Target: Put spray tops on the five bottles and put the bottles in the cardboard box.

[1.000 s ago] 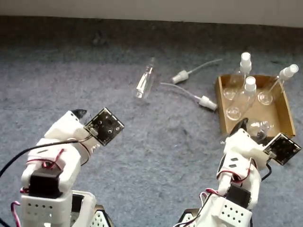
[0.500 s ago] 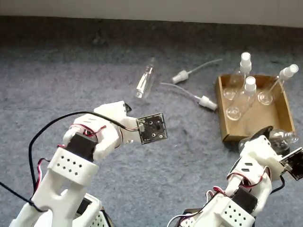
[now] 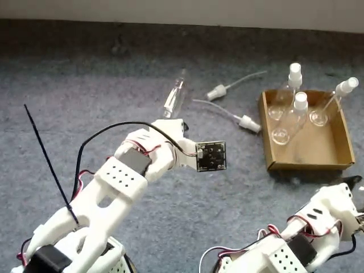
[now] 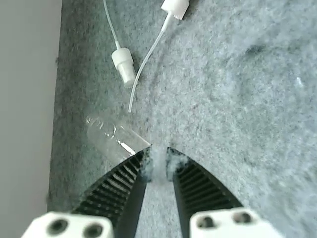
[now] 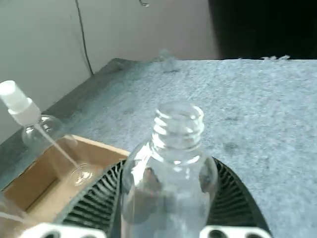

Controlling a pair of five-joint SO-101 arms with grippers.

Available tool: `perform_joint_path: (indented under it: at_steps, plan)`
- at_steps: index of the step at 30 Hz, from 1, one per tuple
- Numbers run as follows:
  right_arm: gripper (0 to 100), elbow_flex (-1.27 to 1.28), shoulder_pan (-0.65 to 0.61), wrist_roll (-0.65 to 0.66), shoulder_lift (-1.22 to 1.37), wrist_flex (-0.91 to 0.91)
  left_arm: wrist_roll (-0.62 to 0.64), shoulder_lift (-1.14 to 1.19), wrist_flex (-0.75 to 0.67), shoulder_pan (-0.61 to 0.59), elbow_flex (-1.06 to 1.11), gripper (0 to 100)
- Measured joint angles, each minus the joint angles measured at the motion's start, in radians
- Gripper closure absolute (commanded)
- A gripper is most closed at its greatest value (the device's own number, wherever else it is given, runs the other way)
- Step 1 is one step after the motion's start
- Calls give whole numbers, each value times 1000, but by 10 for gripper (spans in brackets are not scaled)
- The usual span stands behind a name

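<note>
Left gripper point(image 4: 158, 151), slightly spread, has advanced to the lying bottle point(image 4: 110, 135); right gripper point(image 5: 168, 171) pinches an uncapped bottle point(image 5: 177, 130), withdrawn from the cardboard box point(image 3: 310, 149), where three capped bottles point(image 3: 295, 108) stand, so capping probably comes next

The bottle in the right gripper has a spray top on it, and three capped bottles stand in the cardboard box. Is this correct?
No. The bottle in the right gripper has no spray top: the right wrist view shows its bare threaded neck. Three capped bottles do stand in the cardboard box.
</note>
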Motion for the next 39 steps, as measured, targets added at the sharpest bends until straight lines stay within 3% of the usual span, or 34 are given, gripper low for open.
perform_joint_path:
  at_steps: [4, 9, 14, 21, 28, 32, 39]
  plan:
    - [885, 15, 140, -2, 0, -3, -2, 54, -77, 43, 0, 986]
    - [884, 17, 285, -2, 0, -5, 26, 141, -117, 83, -52, 859]
    - [884, 17, 400, -2, 0, -8, 31, 315, -121, 78, -120, 859]
    - [884, 17, 413, -2, 0, -8, 31, 537, -121, 83, -296, 856]
    - [884, 17, 325, -2, 0, -8, 41, 557, -106, 141, -479, 855]
    - [884, 17, 307, -2, 0, -8, 198, 592, 92, 143, -704, 855]
    - [884, 17, 296, -2, 0, 35, 394, 833, 575, 163, -1293, 855]
